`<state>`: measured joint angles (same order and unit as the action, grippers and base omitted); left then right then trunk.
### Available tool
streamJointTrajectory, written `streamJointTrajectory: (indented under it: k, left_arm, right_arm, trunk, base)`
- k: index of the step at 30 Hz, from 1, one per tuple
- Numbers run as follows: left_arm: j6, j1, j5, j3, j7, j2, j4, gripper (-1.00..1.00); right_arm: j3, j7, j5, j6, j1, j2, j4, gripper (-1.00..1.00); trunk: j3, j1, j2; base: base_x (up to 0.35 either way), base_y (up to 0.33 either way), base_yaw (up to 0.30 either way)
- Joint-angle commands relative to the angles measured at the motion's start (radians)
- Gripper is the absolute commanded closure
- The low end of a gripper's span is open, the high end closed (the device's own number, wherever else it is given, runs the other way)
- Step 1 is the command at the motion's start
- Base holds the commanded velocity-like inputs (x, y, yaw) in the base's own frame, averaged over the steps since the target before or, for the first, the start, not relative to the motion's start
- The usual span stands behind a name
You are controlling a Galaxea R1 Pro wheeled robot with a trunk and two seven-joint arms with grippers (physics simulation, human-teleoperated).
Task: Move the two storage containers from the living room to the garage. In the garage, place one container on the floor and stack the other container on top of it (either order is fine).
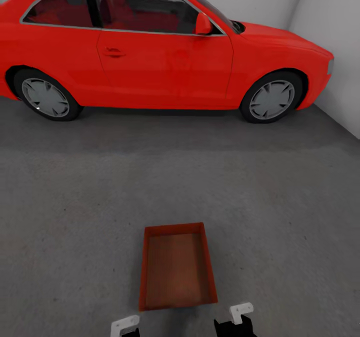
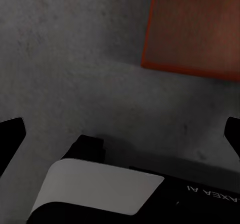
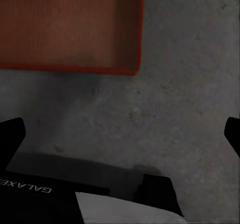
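An orange-red open-topped storage container [image 1: 177, 272] rests flat on the dark grey concrete floor [image 1: 75, 202] of the garage, just ahead of me. Its corner [image 2: 195, 29] appears in the left wrist view and another corner [image 3: 70, 29] in the right wrist view. My left gripper [image 2: 122, 134] hangs open above bare concrete, short of the container's near-left corner. My right gripper [image 3: 122, 134] is open too, over the floor off the near-right corner. Neither gripper touches the container. The white ends of my left arm [image 1: 125, 325] and right arm [image 1: 241, 313] flank its near edge.
A large glossy red car [image 1: 165, 47] stands side-on across the far end of the room, a few container-lengths beyond. White walls [image 1: 325, 12] close the back and right. Bare concrete stretches to both sides of the container.
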<state>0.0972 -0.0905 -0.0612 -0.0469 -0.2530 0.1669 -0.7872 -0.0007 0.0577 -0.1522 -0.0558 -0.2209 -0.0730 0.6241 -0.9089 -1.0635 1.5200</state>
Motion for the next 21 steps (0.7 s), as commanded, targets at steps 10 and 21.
streamJointTrajectory:
  k: [10, 21]
  left_arm:
    - [-0.009, 0.000, -0.008, -0.004, -0.002, 0.004, 0.021, -1.00]
    - [-0.009, 0.000, -0.008, -0.005, -0.002, 0.002, 0.022, -1.00]
  right_arm:
    - [-0.039, -0.003, -0.009, 0.053, 0.000, 0.005, -0.040, -1.00]
    - [-0.041, -0.003, -0.010, 0.055, 0.000, 0.005, -0.046, -1.00]
  trunk:
    - [0.031, 0.038, -0.070]
    - [0.065, 0.081, -0.147]
  base:
    - [0.000, 0.000, 0.000]
    - [0.000, 0.000, 0.000]
